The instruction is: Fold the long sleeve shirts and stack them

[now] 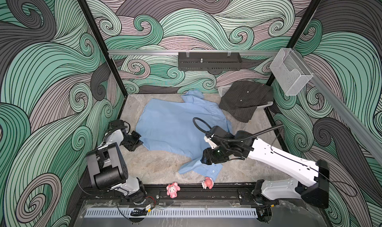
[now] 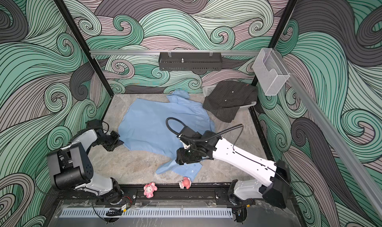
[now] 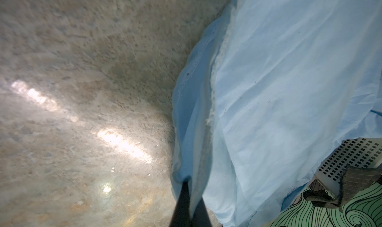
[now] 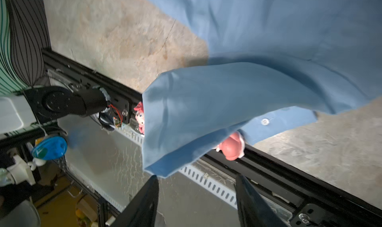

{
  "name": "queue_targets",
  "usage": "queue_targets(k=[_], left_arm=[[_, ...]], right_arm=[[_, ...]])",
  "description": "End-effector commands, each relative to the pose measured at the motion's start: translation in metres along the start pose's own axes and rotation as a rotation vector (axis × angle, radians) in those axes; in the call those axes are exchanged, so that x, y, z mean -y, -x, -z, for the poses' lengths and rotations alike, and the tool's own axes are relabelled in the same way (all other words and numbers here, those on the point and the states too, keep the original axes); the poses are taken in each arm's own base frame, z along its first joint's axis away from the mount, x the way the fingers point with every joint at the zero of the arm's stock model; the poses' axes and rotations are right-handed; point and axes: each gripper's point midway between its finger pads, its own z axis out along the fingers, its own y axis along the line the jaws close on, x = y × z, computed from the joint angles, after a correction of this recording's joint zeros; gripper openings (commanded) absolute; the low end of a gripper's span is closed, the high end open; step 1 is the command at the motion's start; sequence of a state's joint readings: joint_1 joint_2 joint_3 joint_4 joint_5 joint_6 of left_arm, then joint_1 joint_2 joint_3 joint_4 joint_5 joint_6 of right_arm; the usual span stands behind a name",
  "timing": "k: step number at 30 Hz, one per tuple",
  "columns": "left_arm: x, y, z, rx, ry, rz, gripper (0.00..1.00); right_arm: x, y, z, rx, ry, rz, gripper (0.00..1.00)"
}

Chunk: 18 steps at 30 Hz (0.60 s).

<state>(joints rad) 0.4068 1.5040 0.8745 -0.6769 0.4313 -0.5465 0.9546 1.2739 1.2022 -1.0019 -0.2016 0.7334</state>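
Folding the light blue shirt (image 1: 171, 129), spread across the desk (image 1: 157, 170), is in hand; left gripper (image 3: 192, 188) clamped on its left edge; right gripper (image 4: 196, 176), fingers apart, over the sleeve (image 4: 206, 112) near the front edge; next, probably, grip that sleeve and fold it inward.

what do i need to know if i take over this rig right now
Left gripper: shut on the side edge of the light blue shirt.
Right gripper: open, holding nothing, just over that shirt's near sleeve.
Dark pinstriped shirt: heaped on the white basket, back right corner.
Done: blue shirt spread on the table; no fold visible yet.
To do: fold both, stack them.
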Motion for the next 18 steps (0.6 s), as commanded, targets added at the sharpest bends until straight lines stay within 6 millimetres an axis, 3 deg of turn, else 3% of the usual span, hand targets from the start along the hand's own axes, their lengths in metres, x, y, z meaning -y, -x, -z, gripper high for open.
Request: queue_targets(k=[1,5,7,10,12,16,18], left_arm=[[0.001,-0.003,-0.001,-0.017,0.002,-0.013,0.00],[0.001,-0.003,0.000,-0.013,0.005,-0.012,0.00],[0.001,-0.003,0.000,-0.014,0.006,-0.011,0.00],[0.001,-0.003,0.001,-0.009,0.008,-0.016,0.00],[0.001,-0.002,0.001,-0.009,0.009,-0.017,0.00],[0.001,-0.002,0.000,-0.013,0.006,-0.013,0.00],[0.002,-0.002,-0.001,-0.014,0.001,-0.012,0.00]], right_arm=[[0.035,0.022,0.006,0.085,-0.094,-0.035,0.60],[0.051,0.066,0.012,0.187,-0.133,-0.051,0.55],[0.053,0.080,0.003,0.173,-0.154,-0.046,0.49],[0.053,0.077,-0.025,0.086,-0.143,-0.056,0.40],[0.063,0.068,-0.039,0.060,-0.160,-0.084,0.38],[0.103,0.053,-0.045,0.065,-0.257,-0.157,0.51],[0.121,0.047,-0.050,0.062,-0.262,-0.205,0.52]])
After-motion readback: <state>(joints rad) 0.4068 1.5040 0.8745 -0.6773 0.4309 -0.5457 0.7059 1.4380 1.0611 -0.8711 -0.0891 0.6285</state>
